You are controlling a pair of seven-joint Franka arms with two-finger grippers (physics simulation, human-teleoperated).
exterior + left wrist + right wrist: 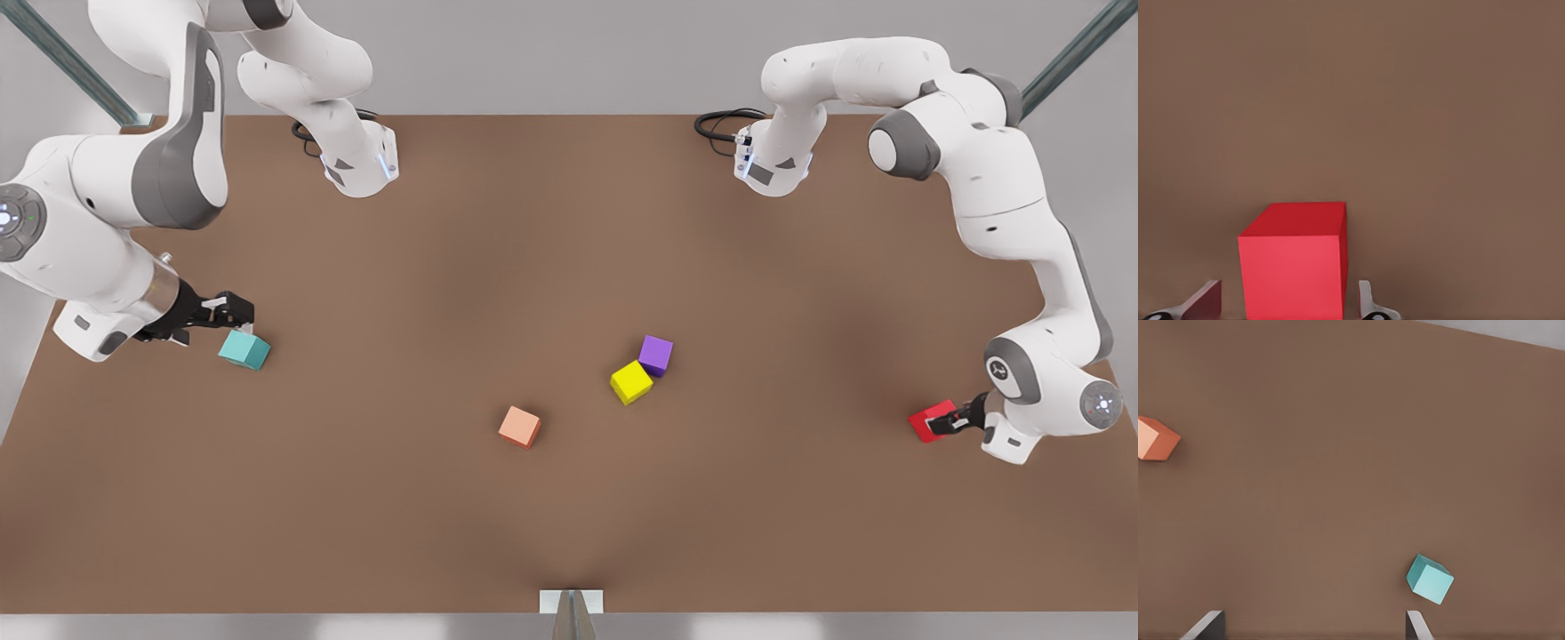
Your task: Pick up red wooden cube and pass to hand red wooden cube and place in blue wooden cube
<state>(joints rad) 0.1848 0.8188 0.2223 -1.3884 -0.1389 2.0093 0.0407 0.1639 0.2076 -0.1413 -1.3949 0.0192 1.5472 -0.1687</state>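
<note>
- Cube, red wooden (931, 421): sitting flat on the brown table (569, 249) at the front view's far right, directly between the two fingers of the left gripper (949, 420).
- Being straddled rather than pinched: in the left wrist view, showing a strip of bare table between the red wooden cube (1295, 267) and each of the fingers (1205, 300), so reading the left gripper (1288, 303) as spread, with its jaws apart and touching nothing.
- Having equal sides and so showing no longer axis; turning one full face squarely back toward the left wrist, with the top face running away from the hand and a thin sliver of one side face showing, so standing just slightly rotated against the line of the fingers.
- Resting upright, not tilted.
- Hanging at the front view's far left: right gripper (242, 311), fingers spread wide and gripping nothing.
- Lying on the table just ahead of that hand and off toward one fingertip (1415, 623) in the right wrist view: blue wooden cube (1429, 579), turned corner-on to the hand, untouched.
- Sitting just beside the right gripper's tips in the front view: the blue wooden cube (244, 350).
- Lying far ahead of the right hand, toward mid-table: salmon cube (519, 427).
- Touching each other near the table's middle, well apart from both hands: yellow cube (631, 381) and purple cube (655, 355).
</note>
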